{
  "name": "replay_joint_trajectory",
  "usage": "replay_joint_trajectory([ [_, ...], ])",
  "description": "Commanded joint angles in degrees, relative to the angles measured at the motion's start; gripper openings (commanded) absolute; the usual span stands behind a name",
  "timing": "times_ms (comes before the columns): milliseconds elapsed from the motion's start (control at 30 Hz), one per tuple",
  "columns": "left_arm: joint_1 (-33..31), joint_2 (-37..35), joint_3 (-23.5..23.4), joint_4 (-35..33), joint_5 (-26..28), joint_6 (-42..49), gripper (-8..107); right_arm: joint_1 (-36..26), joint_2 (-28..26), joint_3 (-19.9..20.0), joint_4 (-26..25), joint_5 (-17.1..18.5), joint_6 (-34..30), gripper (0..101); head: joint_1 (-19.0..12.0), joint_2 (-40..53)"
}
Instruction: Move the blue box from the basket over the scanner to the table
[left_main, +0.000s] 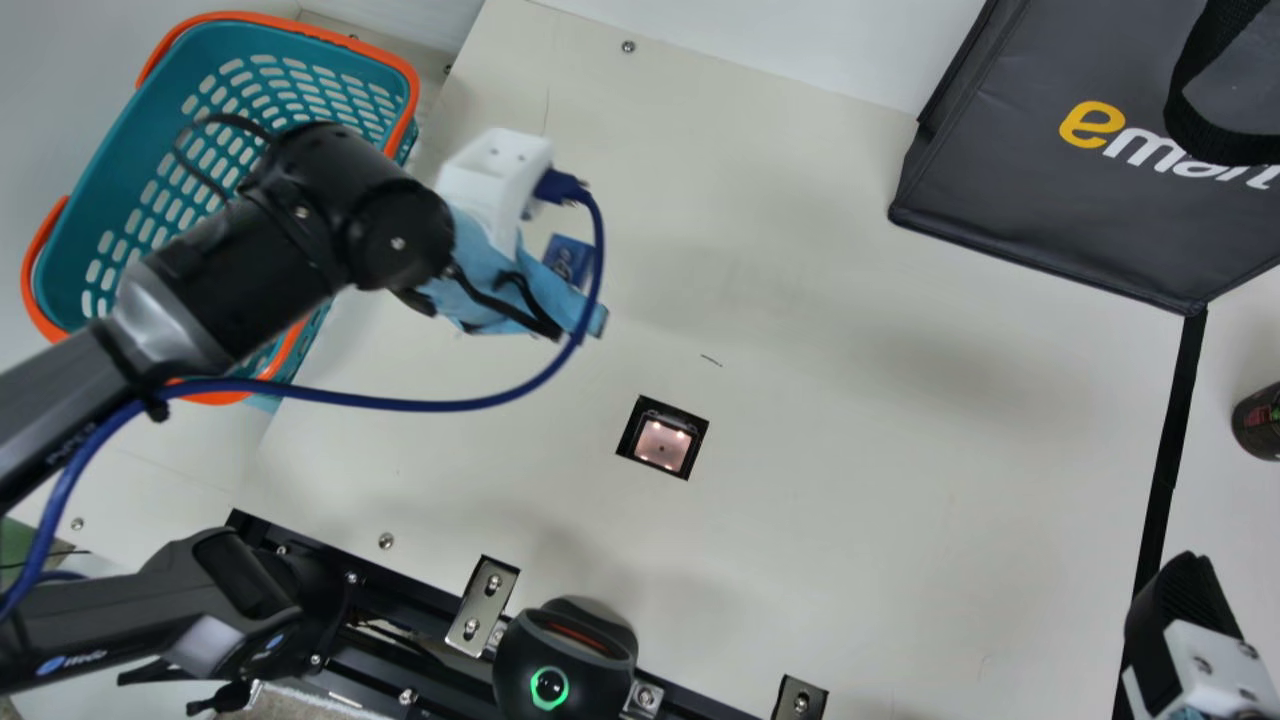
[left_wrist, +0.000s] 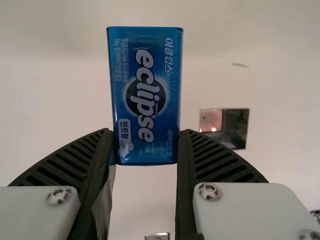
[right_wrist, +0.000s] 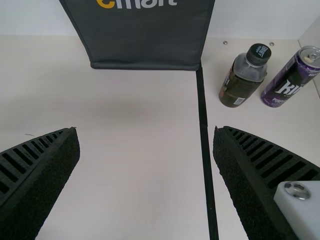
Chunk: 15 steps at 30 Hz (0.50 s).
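Observation:
My left gripper (left_main: 530, 290) hangs over the table between the basket (left_main: 125, 190) and the scanner window (left_main: 662, 440), with the blue box (left_main: 570, 258) at its fingers in the main view. In the left wrist view, the left gripper (left_wrist: 146, 150) is shut on the lower end of the upright-looking blue box (left_wrist: 150, 95), and the scanner window (left_wrist: 224, 128) lies off to one side below. My right gripper (left_main: 1190, 640) is at the lower right corner in the main view; in its wrist view the right gripper (right_wrist: 146, 150) stands open with nothing between its fingers.
A dark bag (left_main: 1050, 170) stands at the table's back right. A bottle (right_wrist: 243, 77) and a purple can (right_wrist: 295, 75) stand beyond the black strip (right_wrist: 204, 135). A round black device (left_main: 565, 660) sits at the front edge. Bare table (left_main: 850, 450) spreads right of the scanner window.

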<state>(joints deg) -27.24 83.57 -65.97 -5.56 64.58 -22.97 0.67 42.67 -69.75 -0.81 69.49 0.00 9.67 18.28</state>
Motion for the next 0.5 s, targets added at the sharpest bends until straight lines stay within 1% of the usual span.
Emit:
replay_joint_trajectory([
  [0,-3.4,0.8,-0.1,-0.3,0.1,-2.2,-8,0.0,0.0,0.0,0.0,0.0,0.0,95,-1.7,0.1],
  [267,-11.0,4.0,0.4,-0.5,-0.6,-8.5,-8,0.0,0.0,0.0,0.0,0.0,0.0,95,-1.7,0.1],
  [467,-15.5,5.7,1.1,-0.9,-1.8,-12.2,-8,0.0,0.0,0.0,0.0,0.0,0.0,95,-1.7,0.1],
])
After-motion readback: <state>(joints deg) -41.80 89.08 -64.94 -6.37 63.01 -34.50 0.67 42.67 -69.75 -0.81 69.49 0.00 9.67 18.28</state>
